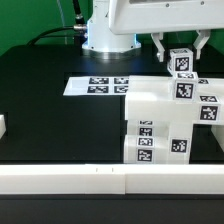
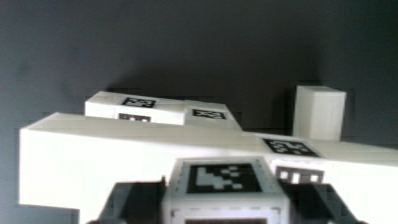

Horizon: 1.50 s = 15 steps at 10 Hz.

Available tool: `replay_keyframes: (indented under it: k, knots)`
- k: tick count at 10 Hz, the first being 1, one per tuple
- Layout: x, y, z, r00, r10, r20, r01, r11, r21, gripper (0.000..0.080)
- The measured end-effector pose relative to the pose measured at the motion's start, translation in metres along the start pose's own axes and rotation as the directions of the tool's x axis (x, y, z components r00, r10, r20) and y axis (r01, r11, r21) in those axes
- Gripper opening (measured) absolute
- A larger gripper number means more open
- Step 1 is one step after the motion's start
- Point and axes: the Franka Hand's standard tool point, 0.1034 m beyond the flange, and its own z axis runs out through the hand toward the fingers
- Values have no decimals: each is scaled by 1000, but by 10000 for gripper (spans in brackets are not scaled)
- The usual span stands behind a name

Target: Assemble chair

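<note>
White plastic is filling the right half of the exterior view, where the partly built chair point(image 1: 165, 125) is standing on the black surface point(image 1: 50, 120), its blocky parts stacked and speckled with square tags. Above it, at the upper right of the frame, the gripper point(image 1: 181, 55) is hanging with its fingers point(image 1: 160, 47) clamped on a small tagged piece point(image 1: 182, 62), which is sitting just over the chair's top edge. In the wrist view that same piece point(image 2: 222, 180) is filling the lower middle of the frame, with the chair's long white bars point(image 2: 160, 140) lying beyond it and an upright post point(image 2: 320, 110) at the right.

As a judgement, the risk is misalignment: if the held piece is coming down tilted or off its socket, it could jam, or push the stacked chair sideways and loosen joints already made.

Much is hard to read. Behind the chair, the marker board point(image 1: 95, 86) is lying flat at the frame's upper middle, partly covered. The exact socket under the piece is hidden, the arm is cut off at the top edge, and the wrist view is blurred, so whether piece and chair are touching cannot be told.
</note>
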Motion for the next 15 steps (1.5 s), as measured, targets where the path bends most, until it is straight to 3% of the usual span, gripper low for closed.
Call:
replay_keyframes:
  k: [15]
  knots:
    - [3,8,1,1000,21,-20,-21,1000,-1,291]
